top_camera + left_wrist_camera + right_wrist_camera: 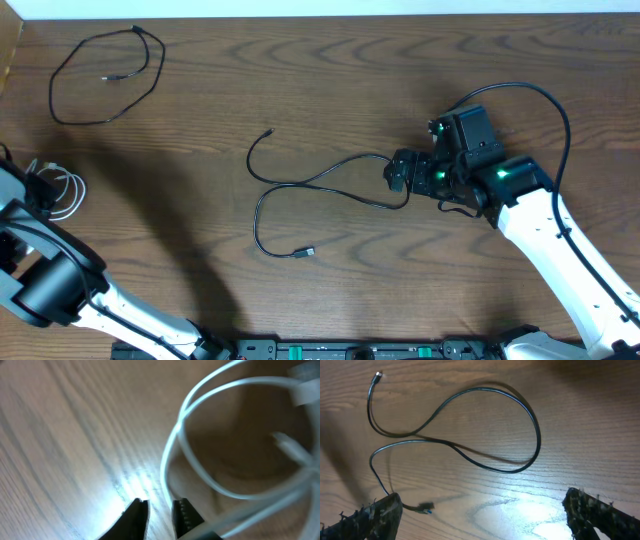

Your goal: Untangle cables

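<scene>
Wooden table (330, 60) bears loose black cable (283, 186).

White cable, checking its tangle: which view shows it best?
Left wrist: the white cable fills the frame, loops distinct though blurred. Overhead shows it only as a small coil at the left edge; right wrist shows none.

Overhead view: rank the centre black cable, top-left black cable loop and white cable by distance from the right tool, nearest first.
1. centre black cable: mid-table, its loop ends right beside the right tool.
2. top-left black cable loop: far up-left corner of the table.
3. white cable: at the table's left edge, farthest.
</scene>
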You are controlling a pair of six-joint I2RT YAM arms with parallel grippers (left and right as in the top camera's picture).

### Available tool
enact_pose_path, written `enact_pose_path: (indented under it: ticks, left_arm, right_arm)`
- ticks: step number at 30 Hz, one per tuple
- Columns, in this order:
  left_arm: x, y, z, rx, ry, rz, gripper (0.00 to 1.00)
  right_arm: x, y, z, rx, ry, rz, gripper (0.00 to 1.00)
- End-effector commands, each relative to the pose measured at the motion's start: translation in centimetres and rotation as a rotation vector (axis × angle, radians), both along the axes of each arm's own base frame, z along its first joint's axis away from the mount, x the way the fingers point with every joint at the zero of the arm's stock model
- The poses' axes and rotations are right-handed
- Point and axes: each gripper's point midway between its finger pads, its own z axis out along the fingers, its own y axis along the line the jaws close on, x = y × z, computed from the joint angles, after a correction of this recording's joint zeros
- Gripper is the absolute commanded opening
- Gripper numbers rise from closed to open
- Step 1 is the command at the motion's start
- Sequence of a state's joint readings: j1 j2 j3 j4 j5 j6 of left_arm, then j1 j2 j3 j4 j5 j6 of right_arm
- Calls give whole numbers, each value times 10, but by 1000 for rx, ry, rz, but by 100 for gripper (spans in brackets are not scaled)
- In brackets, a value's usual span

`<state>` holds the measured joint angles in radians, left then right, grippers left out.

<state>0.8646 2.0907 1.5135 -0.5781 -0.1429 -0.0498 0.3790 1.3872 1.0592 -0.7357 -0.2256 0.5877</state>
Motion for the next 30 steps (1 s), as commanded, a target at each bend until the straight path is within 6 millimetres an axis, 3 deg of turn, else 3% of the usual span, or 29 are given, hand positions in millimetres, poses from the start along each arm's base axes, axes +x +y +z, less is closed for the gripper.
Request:
enact_pose_path:
  ticks: [1, 3, 6, 9, 21, 27, 30]
  left_arm:
    - [-18, 4, -20, -22, 40, 72, 47]
    - [-20, 9, -19, -13, 31, 82, 49]
    - [-19, 13, -14, -1, 22, 86, 63]
    - [-16, 16, -6, 14, 9, 86, 69]
    - [-4, 28, 67, 142, -123, 81, 85]
    - [17, 10, 62, 40, -227, 17, 85]
    - [16, 7, 55, 16, -222, 14, 85]
  right_arm:
    - [-1, 0, -3, -17, -2, 2, 99]
    - [-1, 0, -3, -17, -2, 2, 99]
    - [-1, 0, -3, -16, -3, 2, 99]
    - [-1, 0, -3, -16, -3, 2, 99]
    - [-1, 0, -3, -16, -1, 2, 99]
    - [-3, -1, -4, -19, 7, 3, 99]
    - [-4, -1, -5, -21, 10, 2, 99]
